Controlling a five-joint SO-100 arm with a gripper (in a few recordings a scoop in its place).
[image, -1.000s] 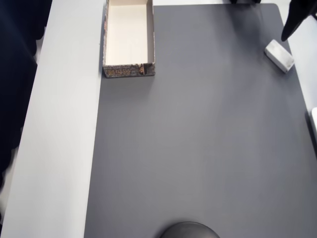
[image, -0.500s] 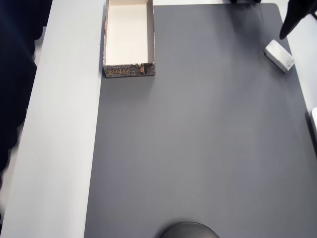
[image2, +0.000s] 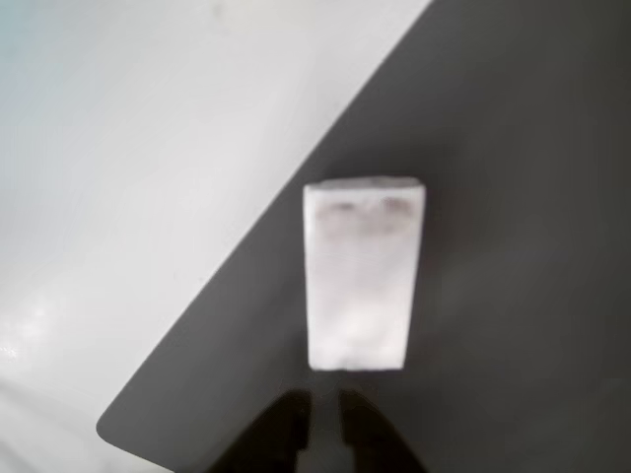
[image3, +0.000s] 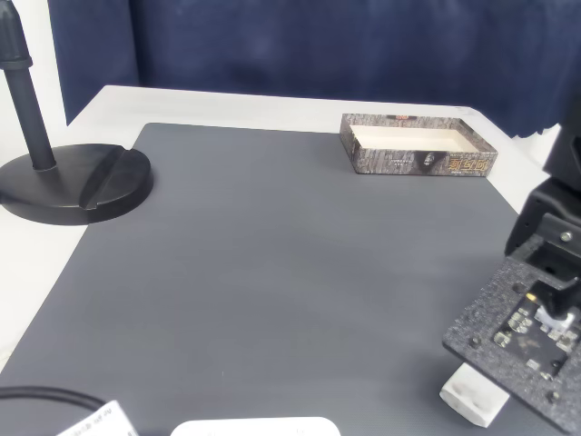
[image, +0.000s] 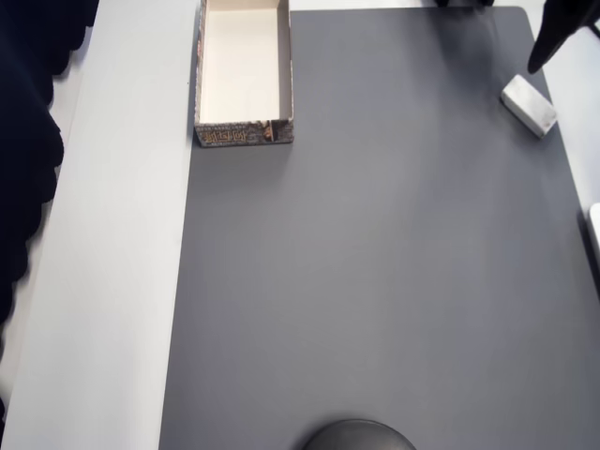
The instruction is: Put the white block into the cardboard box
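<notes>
Though blurred, white block (image2: 363, 274) rectangular

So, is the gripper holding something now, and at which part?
Nothing is held. The gripper hangs above the small white rectangular block, which lies free on the dark grey mat, ahead of the fingertips.

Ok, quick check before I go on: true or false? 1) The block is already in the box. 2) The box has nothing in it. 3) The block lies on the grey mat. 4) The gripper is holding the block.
1) False: the white block lies on the mat, far from the cardboard box.
2) True.
3) True: on the grey mat, near its corner.
4) False: the gripper is short of the block, holding nothing.
</notes>
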